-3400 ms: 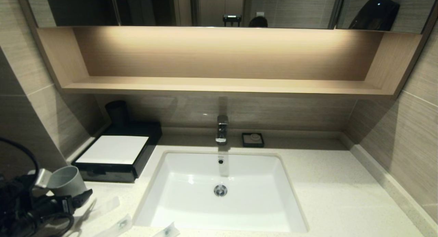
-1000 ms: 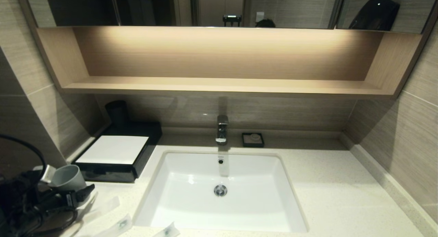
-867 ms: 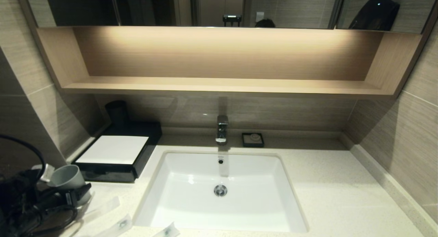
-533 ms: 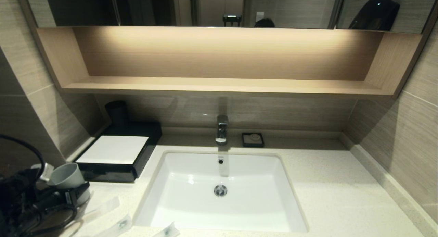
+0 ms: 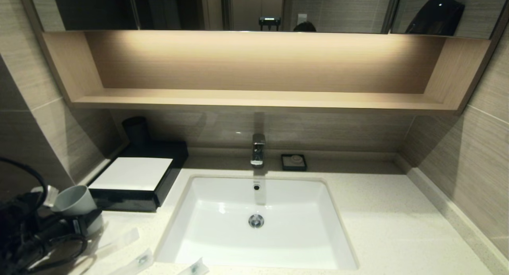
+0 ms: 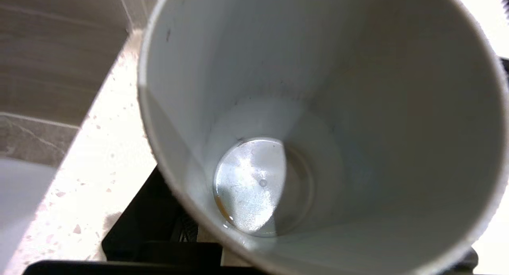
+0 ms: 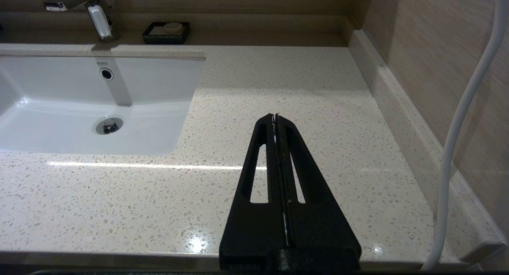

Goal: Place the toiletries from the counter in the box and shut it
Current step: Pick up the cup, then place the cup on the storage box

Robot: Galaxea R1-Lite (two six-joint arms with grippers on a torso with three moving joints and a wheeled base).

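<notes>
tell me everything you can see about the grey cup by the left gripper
The grey cup is a plain, handleless tumbler of matte, plastic-looking material, tapering toward its base. It is tilted, its open mouth facing up and away from the box. The left gripper closes around its lower part at the counter's left end. Whether its base touches the counter cannot be told. The left wrist view looks straight down inside: pale walls, a shiny round bottom with a brownish trace along its edge.

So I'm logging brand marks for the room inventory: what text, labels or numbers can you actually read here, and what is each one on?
"TOTO": small dark letters on the back wall of the basin, just above the overflow hole.
Packets at the counter's front edge: dark marks show through the wrap, too small to read.
Soap dish, faucet, box and cup: no readable text.
</notes>
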